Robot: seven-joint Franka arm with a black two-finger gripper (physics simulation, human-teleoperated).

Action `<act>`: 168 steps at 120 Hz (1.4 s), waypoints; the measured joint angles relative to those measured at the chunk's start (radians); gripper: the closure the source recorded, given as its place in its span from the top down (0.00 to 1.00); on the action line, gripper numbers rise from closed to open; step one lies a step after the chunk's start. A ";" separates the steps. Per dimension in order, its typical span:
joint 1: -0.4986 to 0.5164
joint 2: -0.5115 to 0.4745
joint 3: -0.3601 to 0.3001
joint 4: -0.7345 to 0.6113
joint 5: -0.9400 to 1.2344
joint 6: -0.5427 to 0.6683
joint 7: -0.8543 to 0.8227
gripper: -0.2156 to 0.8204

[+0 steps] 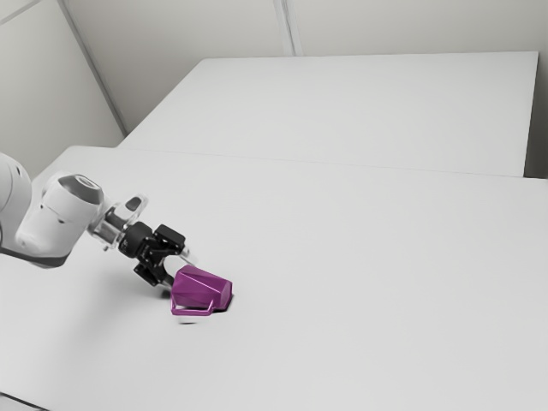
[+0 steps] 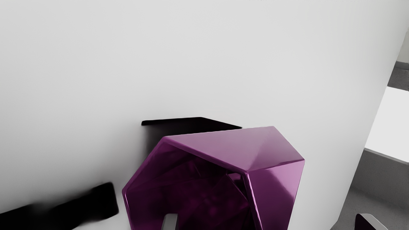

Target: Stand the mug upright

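Our end effector point(image 1: 179, 271) is spread wide, with the mug point(image 1: 201, 287) at its tips and no grip on it. In the wrist view, one finger point(image 2: 170, 222) stands over the mug's open mouth and the other finger point(image 2: 369, 222) is well out past the outside of the wall, so part of that wall lies between them. Whether the first reaches inside, we cannot tell.

The mug, purple and faceted, lies on its side on the desk point(image 1: 368, 282), its mouth facing our fingers and its base toward the exterior view's right. Its handle point(image 1: 193, 312) sticks out sideways, toward the near side of the exterior view, so that flank is the encumbered one. Just beyond the handle there is a small shadow on the desk; whether the handle touches down, we cannot tell. Close by the mug, the wrist view has one dark shadow point(image 2: 188, 125) along its side and another point(image 2: 86, 204) a little apart.

Behind us, our white arm point(image 1: 64, 214) comes in from the exterior view's left. Farther out, a second white surface point(image 1: 360, 107) spreads beyond the desk's far edge, with pale walls point(image 1: 197, 30) behind. The desk's near edge point(image 1: 21, 401) runs at the exterior view's lower left corner, well apart from the mug.
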 joint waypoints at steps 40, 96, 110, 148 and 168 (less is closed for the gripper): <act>-0.020 -0.001 -0.002 -0.009 -0.050 0.003 -0.021 0.57; -0.028 -0.002 -0.007 -0.030 -0.100 0.017 -0.048 0.15; -0.031 -0.004 -0.017 -0.030 -0.133 0.016 -0.050 0.10; -0.038 -0.055 -0.023 -0.030 -0.186 0.016 -0.042 0.07; -0.120 -0.131 -0.025 -0.026 -0.110 0.155 -0.091 0.06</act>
